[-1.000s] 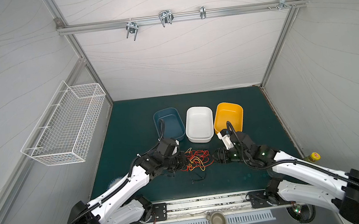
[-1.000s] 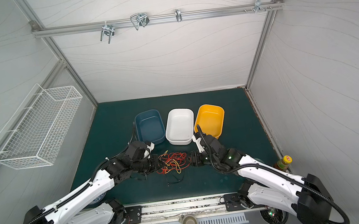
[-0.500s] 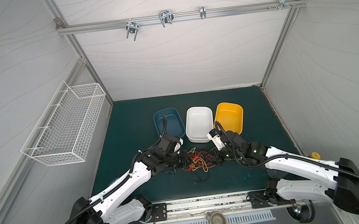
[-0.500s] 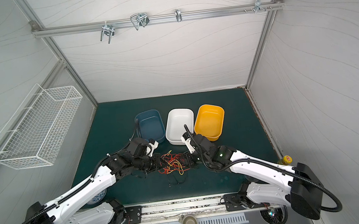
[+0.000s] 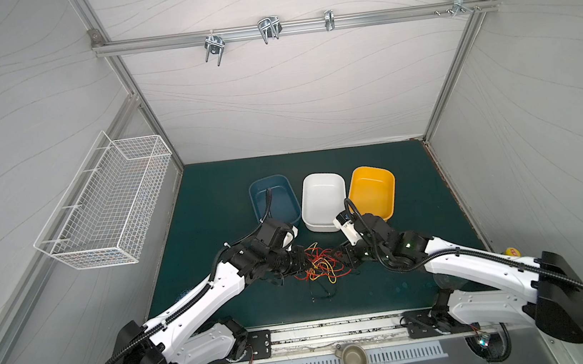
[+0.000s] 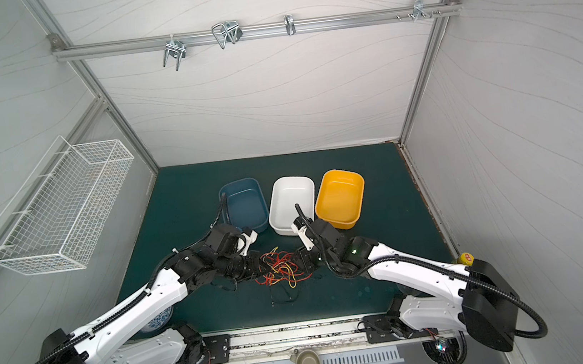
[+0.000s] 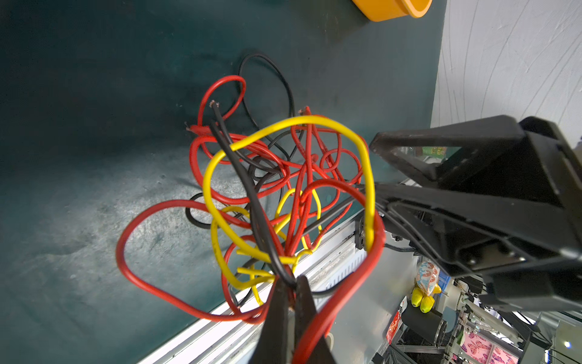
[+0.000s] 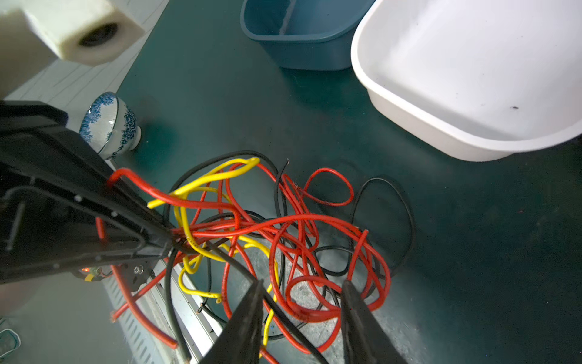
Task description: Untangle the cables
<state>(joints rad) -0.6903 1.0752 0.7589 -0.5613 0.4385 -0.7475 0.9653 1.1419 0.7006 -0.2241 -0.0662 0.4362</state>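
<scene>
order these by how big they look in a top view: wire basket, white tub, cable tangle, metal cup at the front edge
1. wire basket, clearly largest, though it hangs nearer the camera.
2. white tub and cable tangle: their spreads look alike, so not ranked.
3. metal cup, smallest.

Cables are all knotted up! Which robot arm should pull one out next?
Probably the right. The left gripper is shut on the cables, anchoring the bundle, while the right gripper is open with some of them between its jaws, ready to close and pull.
</scene>
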